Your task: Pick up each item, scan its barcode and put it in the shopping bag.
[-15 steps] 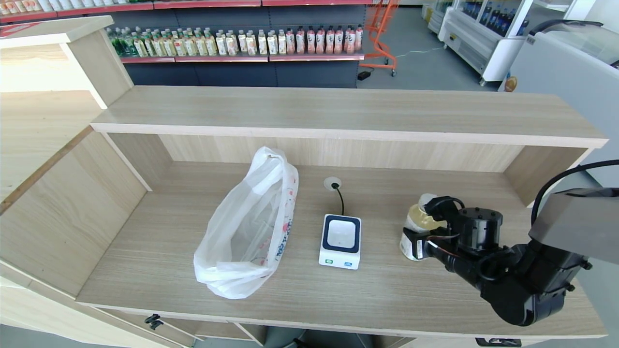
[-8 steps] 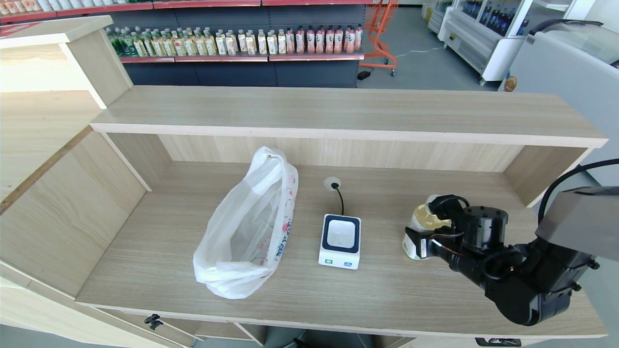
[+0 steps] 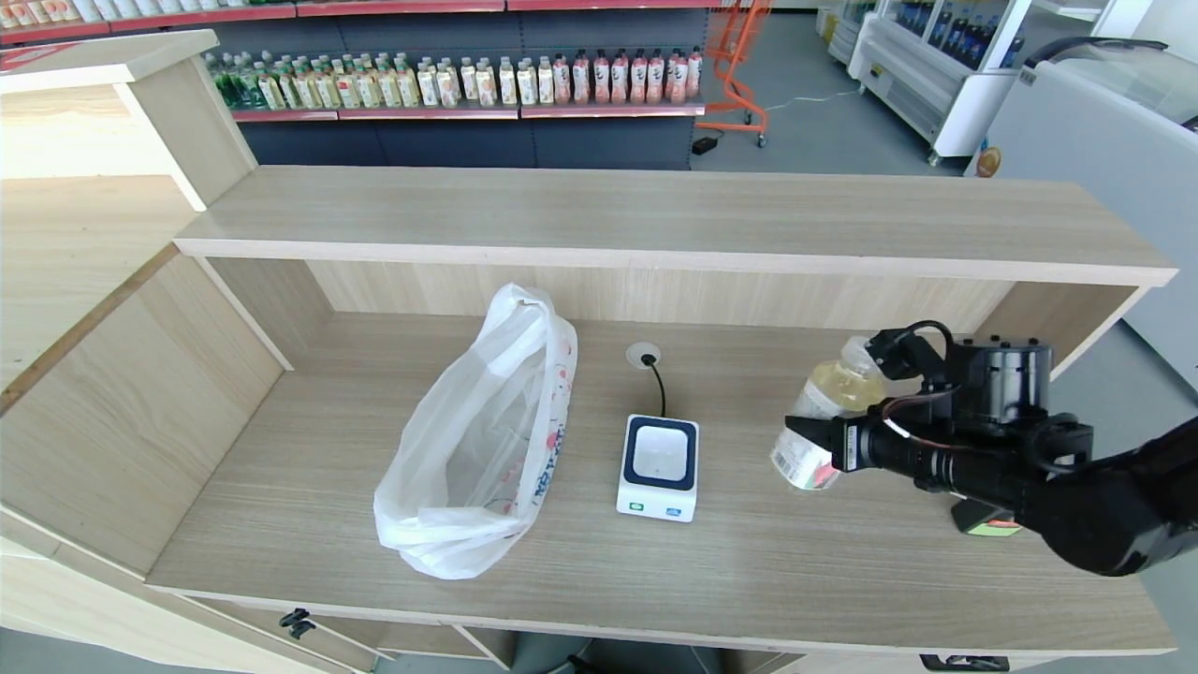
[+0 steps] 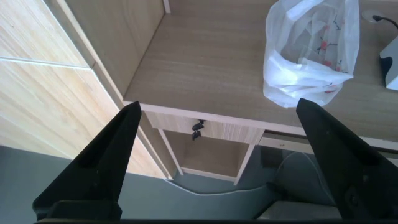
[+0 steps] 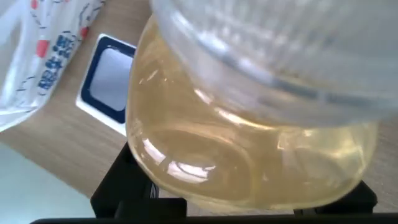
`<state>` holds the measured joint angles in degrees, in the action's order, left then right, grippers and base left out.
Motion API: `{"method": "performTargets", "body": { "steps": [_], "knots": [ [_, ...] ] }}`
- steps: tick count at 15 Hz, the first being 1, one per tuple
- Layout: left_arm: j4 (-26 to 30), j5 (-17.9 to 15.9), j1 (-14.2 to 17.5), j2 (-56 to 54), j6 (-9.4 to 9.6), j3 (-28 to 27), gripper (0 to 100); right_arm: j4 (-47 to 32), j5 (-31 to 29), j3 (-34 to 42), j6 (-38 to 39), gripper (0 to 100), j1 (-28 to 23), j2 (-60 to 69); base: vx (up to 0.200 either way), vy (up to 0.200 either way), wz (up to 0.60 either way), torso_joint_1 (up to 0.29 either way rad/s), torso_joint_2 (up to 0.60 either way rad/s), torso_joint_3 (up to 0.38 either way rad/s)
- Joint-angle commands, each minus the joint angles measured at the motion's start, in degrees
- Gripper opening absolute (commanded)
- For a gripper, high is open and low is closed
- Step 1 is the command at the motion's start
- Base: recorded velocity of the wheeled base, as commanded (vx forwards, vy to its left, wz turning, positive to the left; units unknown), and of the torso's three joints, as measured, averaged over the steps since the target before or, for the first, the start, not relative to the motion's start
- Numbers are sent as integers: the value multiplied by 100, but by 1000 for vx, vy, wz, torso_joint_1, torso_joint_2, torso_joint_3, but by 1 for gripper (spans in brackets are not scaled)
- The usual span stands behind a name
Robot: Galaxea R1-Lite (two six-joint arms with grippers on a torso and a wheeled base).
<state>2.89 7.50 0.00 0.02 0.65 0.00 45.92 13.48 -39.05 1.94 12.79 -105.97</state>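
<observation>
Black fingers of my left gripper stand spread and empty off the counter's near edge. Farther in, my right gripper is clamped on the bottle of pale yellow drink, tilted and, I think, just clear of the wood, right of the scanner. Pick-up looks done; scanning is in hand. Next I must bring the barcode over the scanner's window, then carry on to the bag at its left.

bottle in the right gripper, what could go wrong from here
The bottle is round, smooth and held tilted in the right gripper, so it might slip or twist. Its label seems to face up, away from the scanner window, so the scan may miss. The shopping bag lies slumped; the bottle could catch its rim.
</observation>
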Motion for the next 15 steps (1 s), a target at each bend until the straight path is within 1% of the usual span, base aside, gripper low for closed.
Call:
{"method": "performTargets", "body": {
  "steps": [1, 2, 5, 6, 8, 11, 15],
  "knots": [
    [1, 6, 0, -2, -3, 0, 100, -2562, 2589, -973, 817, 0, -497, 2652, 0, 0, 0, 0, 0, 0],
    [1, 6, 0, -2, 6, 0, 100, -2562, 2906, -912, 817, 0, -488, 2775, 0, 0, 0, 0, 0, 0],
    [1, 6, 0, -2, 6, 0, 100, -2562, 4119, -762, 808, 0, -286, 3135, 0, 0, 0, 0, 0, 0],
    [1, -3, 0, -2, 6, 0, 100, -2571, 4391, -683, 808, 0, -233, 3232, 0, 0, 0, 0, 0, 0],
    [1, 6, 0, -2, -3, 0, 100, -2571, 4558, -464, 755, 0, -189, 3311, 0, 0, 0, 0, 0, 0],
    [1, 6, 0, -2, -3, 0, 100, -2580, 4576, -33, 369, 0, -180, 3338, 0, 0, 0, 0, 0, 0],
    [1, -3, 0, -2, 6, 0, 100, -2580, 4672, 46, 342, 0, -22, 3338, 0, 0, 0, 0, 0, 0]
  ]
}}
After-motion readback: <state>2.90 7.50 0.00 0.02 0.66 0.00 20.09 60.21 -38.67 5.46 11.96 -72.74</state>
